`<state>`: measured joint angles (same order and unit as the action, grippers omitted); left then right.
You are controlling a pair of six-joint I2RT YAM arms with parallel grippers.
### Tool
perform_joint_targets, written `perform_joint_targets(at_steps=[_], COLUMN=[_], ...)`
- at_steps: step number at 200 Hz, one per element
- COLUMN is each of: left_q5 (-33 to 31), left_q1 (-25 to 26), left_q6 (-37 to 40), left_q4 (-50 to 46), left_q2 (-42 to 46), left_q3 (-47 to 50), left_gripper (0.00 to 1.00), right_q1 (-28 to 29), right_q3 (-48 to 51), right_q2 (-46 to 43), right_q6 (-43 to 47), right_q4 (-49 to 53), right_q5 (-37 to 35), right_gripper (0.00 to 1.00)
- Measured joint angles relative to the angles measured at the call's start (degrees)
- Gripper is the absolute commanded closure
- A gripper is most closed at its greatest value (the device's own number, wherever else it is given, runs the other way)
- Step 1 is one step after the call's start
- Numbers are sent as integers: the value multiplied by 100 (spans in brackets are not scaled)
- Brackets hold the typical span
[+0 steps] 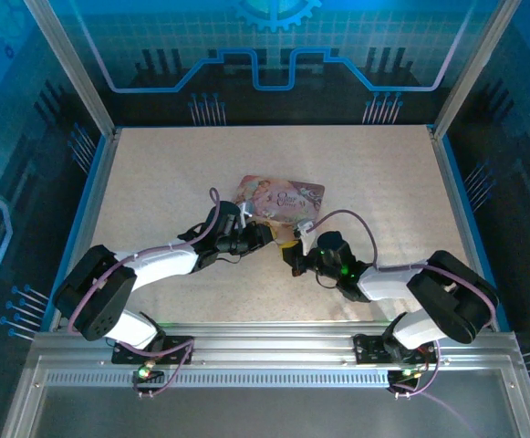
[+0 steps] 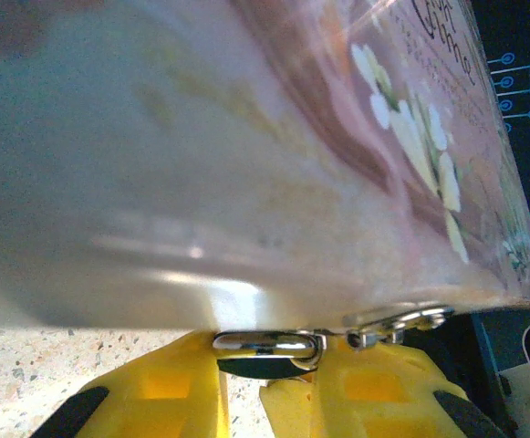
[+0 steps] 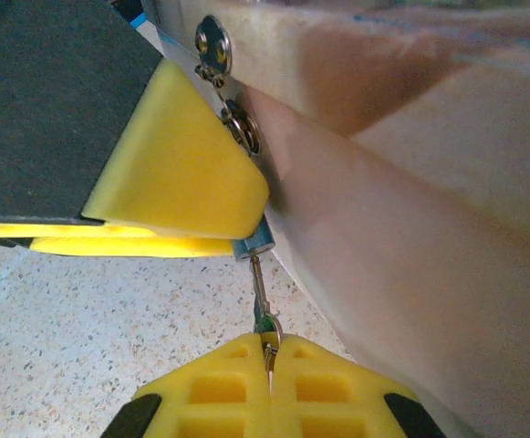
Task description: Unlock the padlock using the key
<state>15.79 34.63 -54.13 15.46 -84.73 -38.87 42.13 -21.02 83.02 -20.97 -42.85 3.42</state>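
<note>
The padlock [image 3: 254, 245] is tiny, with a bluish body, and hangs at the front edge of the pink tin. In the left wrist view its silvery shackle [image 2: 269, 342] and dark body sit between the yellow fingers [image 2: 164, 388] of my left gripper [image 2: 263, 372], which is shut on it. My right gripper [image 3: 269, 358] is shut on the key [image 3: 263, 301]. The key's thin shaft runs up to the underside of the padlock body, its tip at the keyhole. In the top view the two grippers meet in front of the tin, left [image 1: 266, 234] and right [image 1: 294, 255].
The pink illustrated tin [image 1: 278, 196] lies mid-table and looms close in both wrist views [image 3: 410, 237]. Its metal hasp [image 3: 214, 46] is beside the left gripper's yellow fingers [image 3: 182, 173]. Speckled tabletop [image 1: 155, 173] surrounds it, bounded by blue-lit walls.
</note>
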Motion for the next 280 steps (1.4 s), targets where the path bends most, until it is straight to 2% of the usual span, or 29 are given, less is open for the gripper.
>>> perform_joint_targets(at_steps=[280], left_q5=[11], left_q1=[4], left_q6=[-153], left_q4=[46], left_q2=[9], left_q3=[2], left_gripper=[90], right_q1=[101], right_q3=[44], right_q2=[-116], right_q6=[9], right_q4=[-109], right_q5=[-201], right_gripper=[97])
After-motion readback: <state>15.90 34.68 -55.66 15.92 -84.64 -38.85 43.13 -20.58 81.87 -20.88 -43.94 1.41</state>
